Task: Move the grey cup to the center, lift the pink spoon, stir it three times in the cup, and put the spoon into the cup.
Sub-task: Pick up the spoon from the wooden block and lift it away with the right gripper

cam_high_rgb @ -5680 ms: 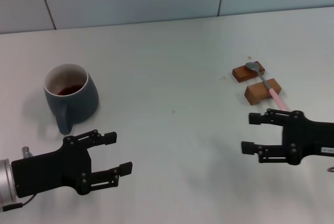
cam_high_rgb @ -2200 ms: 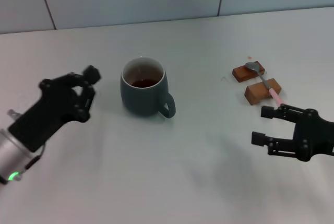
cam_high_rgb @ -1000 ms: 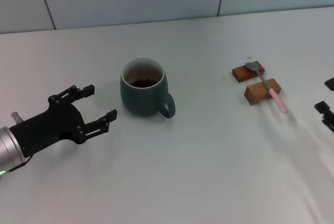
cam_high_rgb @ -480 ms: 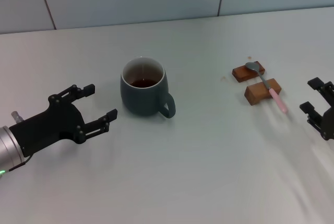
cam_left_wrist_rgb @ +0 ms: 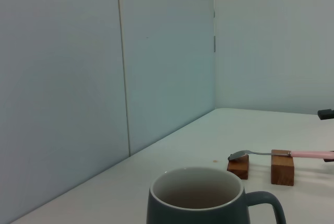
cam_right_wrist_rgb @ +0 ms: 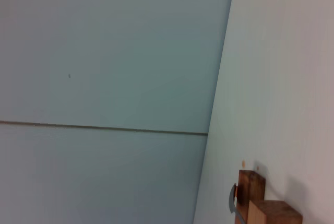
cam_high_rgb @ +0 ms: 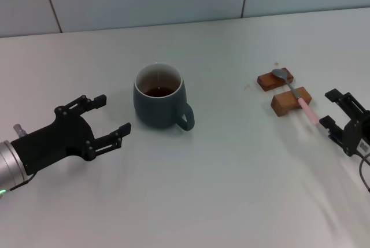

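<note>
Grey cup [cam_high_rgb: 159, 103] upright mid-table with handle toward the right side, left gripper [cam_high_rgb: 104, 121] just beside it, fingers spread and holding nothing, right gripper [cam_high_rgb: 338, 113] open and empty near the pink spoon [cam_high_rgb: 298, 95] bridging two wooden blocks [cam_high_rgb: 283, 92].

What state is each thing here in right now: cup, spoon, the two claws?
Grey cup: upright mid-table, dark liquid inside, handle toward the robot's right, untouched.
Pink spoon: lying across two wooden blocks, not held.
Left gripper: open, empty, beside the cup.
Right gripper: open, empty, just short of the spoon's handle end.
</note>
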`<state>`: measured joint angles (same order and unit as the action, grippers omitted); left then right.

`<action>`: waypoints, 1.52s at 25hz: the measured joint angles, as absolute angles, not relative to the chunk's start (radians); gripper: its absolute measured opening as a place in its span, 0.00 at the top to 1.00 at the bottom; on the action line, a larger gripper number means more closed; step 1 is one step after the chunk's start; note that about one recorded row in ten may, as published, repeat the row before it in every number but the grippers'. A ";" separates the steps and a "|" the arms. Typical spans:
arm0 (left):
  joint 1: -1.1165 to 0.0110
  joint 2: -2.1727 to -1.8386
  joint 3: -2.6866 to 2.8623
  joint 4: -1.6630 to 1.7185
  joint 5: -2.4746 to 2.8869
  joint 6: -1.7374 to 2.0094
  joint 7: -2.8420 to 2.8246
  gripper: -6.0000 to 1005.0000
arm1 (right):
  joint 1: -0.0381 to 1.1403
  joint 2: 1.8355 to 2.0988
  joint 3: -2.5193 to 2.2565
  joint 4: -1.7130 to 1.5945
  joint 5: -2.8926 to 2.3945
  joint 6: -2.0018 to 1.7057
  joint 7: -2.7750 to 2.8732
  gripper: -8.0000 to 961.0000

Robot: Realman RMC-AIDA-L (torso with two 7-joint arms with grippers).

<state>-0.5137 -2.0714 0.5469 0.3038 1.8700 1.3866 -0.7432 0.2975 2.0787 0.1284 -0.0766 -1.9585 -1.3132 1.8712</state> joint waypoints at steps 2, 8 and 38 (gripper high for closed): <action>-0.513 -2.071 0.548 0.304 1.870 1.387 -0.742 0.18 | 0.302 2.080 0.122 -0.075 -1.960 -1.307 1.871 0.19; -0.514 -2.071 0.548 0.305 1.869 1.388 -0.741 0.18 | 0.307 2.080 0.118 -0.056 -1.960 -1.300 1.853 0.20; -0.514 -2.072 0.552 0.305 1.870 1.391 -0.739 0.18 | 0.323 2.080 0.092 -0.036 -1.960 -1.263 1.857 0.42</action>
